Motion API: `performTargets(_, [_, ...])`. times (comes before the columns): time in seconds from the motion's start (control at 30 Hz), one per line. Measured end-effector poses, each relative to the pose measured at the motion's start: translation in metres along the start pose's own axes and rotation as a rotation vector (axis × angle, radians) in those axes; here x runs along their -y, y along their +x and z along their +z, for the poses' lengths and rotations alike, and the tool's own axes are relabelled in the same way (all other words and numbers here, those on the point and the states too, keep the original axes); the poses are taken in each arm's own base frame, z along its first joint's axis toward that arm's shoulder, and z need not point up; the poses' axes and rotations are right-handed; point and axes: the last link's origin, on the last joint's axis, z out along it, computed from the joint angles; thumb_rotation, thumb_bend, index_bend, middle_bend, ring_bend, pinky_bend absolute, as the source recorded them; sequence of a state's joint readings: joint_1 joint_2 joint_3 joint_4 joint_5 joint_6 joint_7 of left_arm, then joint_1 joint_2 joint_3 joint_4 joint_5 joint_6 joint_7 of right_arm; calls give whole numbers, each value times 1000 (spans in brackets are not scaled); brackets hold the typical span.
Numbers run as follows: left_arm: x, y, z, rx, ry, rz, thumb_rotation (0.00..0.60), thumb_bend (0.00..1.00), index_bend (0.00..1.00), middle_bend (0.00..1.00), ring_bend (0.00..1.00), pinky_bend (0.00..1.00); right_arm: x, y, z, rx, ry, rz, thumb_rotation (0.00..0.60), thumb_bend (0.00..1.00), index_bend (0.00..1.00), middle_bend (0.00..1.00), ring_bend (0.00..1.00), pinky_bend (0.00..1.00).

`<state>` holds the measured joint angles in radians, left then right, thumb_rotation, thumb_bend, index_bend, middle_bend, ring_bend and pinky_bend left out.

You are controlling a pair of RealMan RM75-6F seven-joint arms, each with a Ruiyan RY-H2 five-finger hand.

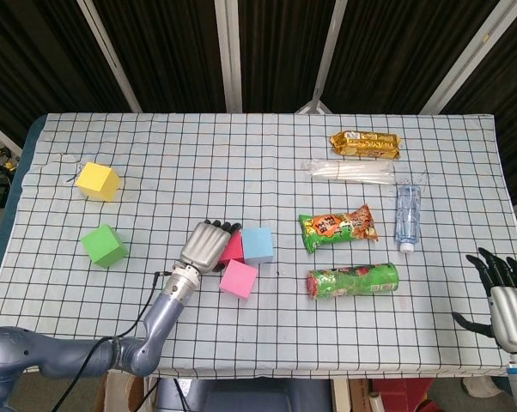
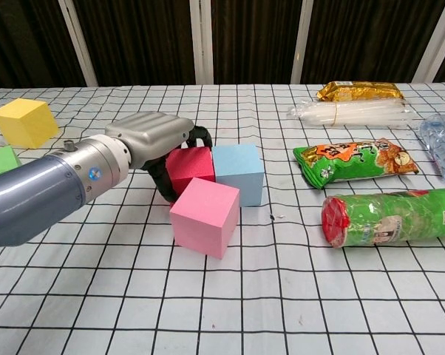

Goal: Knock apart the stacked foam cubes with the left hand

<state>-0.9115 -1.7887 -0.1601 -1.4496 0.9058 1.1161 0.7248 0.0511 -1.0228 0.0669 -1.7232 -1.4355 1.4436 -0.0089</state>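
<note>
Three foam cubes sit bunched on the checked bench [image 1: 267, 343], none on top of another as far as either view shows. Largest in the scene is the bench itself, spread under everything. Next comes the left hand [image 1: 206, 245], its back up and its fingers curled down over the top edge of the red cube [image 2: 189, 166]; whether the fingertips press the foam or only lie on it cannot be told. The right hand [image 1: 504, 296] hangs off the bench's near corner, well apart from the left hand, fingers spread and holding nothing.

Blue cube [image 2: 237, 171] stands just beyond the red one, on the side away from the left hand, touching it. Pink cube [image 2: 205, 215] lies just in front of the hand, twisted on its base and leaning against the red cube's near corner.

Judged from this, the stack is already down and what remains is spreading the cluster. To do that well, keep the fingers hooked and low so they push on the foam's side rather than skate over its top, sweep sideways in one short stroke, and stop short of the snack bags [image 1: 337, 227] lying further off beyond the blue cube. Foam is light, so a gentle shove should be enough.
</note>
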Motion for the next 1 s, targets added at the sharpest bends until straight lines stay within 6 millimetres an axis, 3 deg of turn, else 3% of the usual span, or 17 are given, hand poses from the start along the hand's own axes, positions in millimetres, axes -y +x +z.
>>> performTargets(0.23, [9, 14, -2, -80, 13, 24, 600, 397, 331, 510, 431, 492, -1, 2, -2, -2, 1, 4, 600, 59, 173, 92, 127, 0])
performTargets(0.33, [23, 23, -6, -103, 36, 45, 600, 385, 310, 485, 431, 491, -1, 2, -2, -4, 1, 6, 600, 59, 173, 91, 127, 0])
performTargets(0.43, [44, 33, -12, -124, 74, 82, 600, 306, 293, 415, 410, 479, -1, 2, -2, -1, 2, 7, 600, 59, 173, 91, 127, 0])
performTargets(0.53, [68, 38, -20, -123, 115, 112, 600, 105, 261, 275, 326, 418, 1, 1, -3, 7, 6, 5, 600, 59, 172, 92, 128, 0])
performTargets(0.57, [74, 39, -22, -122, 126, 115, 600, 42, 212, 185, 251, 348, 1, 0, -3, 9, 8, 4, 600, 59, 172, 92, 128, 0])
performTargets(0.6, [79, 40, -23, -122, 135, 112, 600, 12, 134, 95, 152, 260, 2, 0, -3, 13, 11, 4, 600, 59, 172, 92, 128, 0])
performTargets(0.67, [84, 40, -23, -128, 144, 93, 600, 0, 27, 7, 30, 146, 3, -1, -3, 18, 17, 5, 600, 59, 173, 91, 128, 0])
performTargets(0.8, [93, 38, -18, -147, 176, 38, 600, 0, 0, 0, 0, 104, 5, -1, -3, 14, 22, 7, 600, 59, 173, 91, 127, 0])
performTargets(1.0, [86, 43, -13, -157, 161, 19, 600, 0, 0, 0, 0, 100, 3, -2, -3, 24, 17, 3, 600, 59, 173, 91, 128, 0])
